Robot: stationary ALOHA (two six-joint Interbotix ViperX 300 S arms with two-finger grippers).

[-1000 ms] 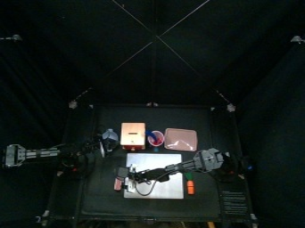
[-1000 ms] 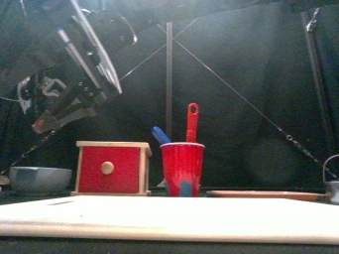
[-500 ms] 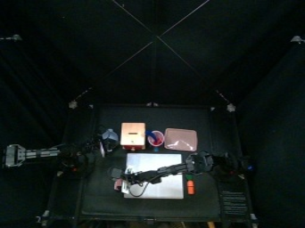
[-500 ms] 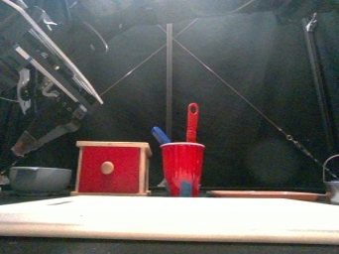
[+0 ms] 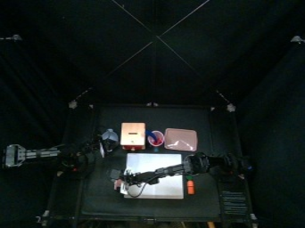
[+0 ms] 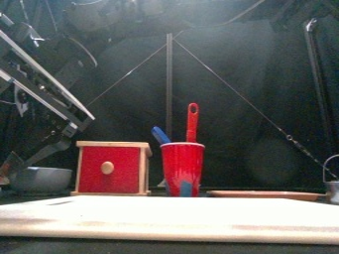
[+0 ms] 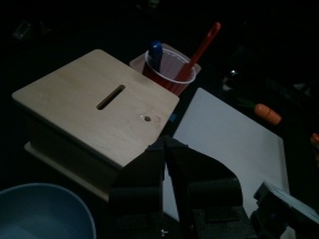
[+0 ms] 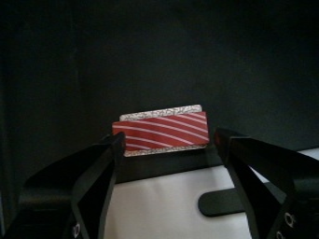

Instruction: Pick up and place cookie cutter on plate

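Note:
The pale-pink plate (image 5: pixel 181 138) lies at the back right of the table and shows as a low edge in the front view (image 6: pixel 265 194). My right gripper (image 5: pixel 123 181) reaches across the white board (image 5: pixel 161 165) to its front left corner. In the right wrist view it (image 8: pixel 171 142) is open, one jaw on each side of a flat red-and-white striped packet (image 8: pixel 162 133) lying just off the board. A dark handle slot is cut through the board near the jaws. I cannot make out a cookie cutter for certain. My left gripper (image 5: pixel 102 153) rests by the tan box (image 5: pixel 132 135).
A red cup (image 6: pixel 181 164) with utensils stands between box and plate. A small round bowl (image 6: pixel 40 179) sits left of the box. An orange thing (image 5: pixel 191 187) lies just off the board's right side. A metal object (image 6: pixel 331 179) stands at the far right.
My right arm has dropped lower, bringing its gripper to the striped packet. The left arm has barely moved.

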